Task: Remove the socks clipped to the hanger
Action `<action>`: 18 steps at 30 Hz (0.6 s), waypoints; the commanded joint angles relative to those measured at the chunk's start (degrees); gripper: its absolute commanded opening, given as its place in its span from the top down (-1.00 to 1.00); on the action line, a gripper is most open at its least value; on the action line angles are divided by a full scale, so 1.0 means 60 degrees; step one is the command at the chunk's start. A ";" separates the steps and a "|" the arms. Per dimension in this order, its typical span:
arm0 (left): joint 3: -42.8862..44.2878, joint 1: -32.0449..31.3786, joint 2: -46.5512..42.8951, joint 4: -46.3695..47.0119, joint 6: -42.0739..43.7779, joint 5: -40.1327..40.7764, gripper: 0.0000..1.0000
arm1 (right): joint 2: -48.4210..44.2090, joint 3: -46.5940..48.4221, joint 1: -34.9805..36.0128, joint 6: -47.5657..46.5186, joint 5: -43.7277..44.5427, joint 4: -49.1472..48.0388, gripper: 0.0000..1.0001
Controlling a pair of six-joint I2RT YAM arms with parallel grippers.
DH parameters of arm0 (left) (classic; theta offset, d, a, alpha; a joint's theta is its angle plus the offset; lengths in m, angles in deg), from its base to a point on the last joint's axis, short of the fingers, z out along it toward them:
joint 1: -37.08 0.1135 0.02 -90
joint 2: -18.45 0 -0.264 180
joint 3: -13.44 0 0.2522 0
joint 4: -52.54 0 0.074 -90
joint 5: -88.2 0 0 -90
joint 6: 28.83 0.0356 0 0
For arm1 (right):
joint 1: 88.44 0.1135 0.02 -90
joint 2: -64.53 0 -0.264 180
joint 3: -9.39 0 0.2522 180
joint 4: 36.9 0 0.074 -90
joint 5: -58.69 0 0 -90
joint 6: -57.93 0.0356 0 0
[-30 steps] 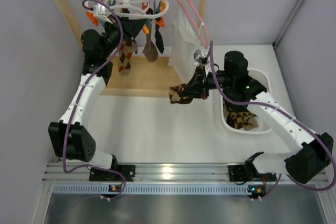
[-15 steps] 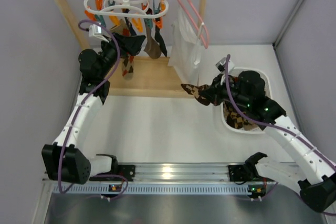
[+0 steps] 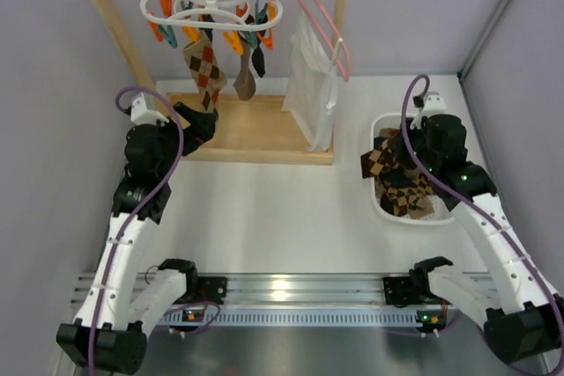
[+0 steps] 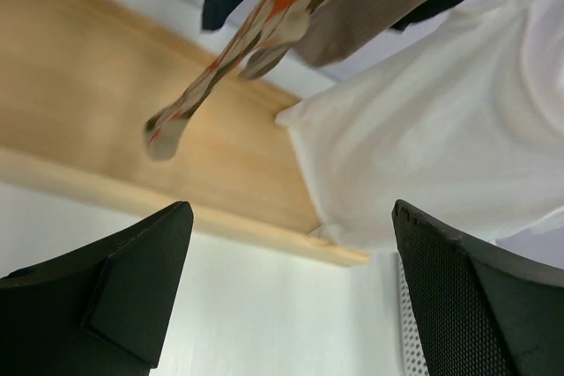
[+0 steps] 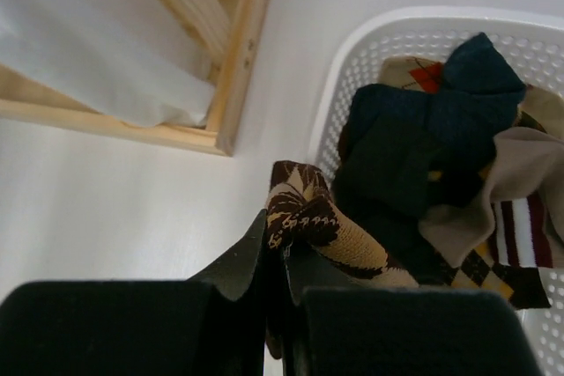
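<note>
At the left rim of the basket (image 5: 441, 17), we pinch a brown argyle sock (image 5: 310, 216) in the right gripper (image 5: 278, 244) to drop it in; the left gripper (image 4: 289, 244) gapes wide below the socks (image 3: 204, 68) clipped to the hanger (image 3: 211, 8).

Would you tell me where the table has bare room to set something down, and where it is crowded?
The widest bare patch of table lies between the rack base, the basket and the rail. A smaller one lies behind the basket. Crowded: the basket, full of socks, and under the hanger, where others dangle.
</note>
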 commanded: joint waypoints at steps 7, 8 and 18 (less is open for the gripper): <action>0.0678 0.0047 -0.1681 -0.3394 0.1753 0.0371 -0.97 | 0.2309 0.1467 -0.2304 -0.0220 -0.0284 -0.0702 1.00; 0.0796 0.0047 -0.1712 -0.3585 0.2089 0.0211 -0.97 | 0.2819 0.1598 -0.2422 -0.0264 -0.0415 -0.0819 1.00; 0.1105 0.0003 -0.2414 -0.4246 0.3059 -0.0320 -0.97 | 0.6280 0.2262 -0.2613 -0.0178 -0.0958 -0.1448 0.99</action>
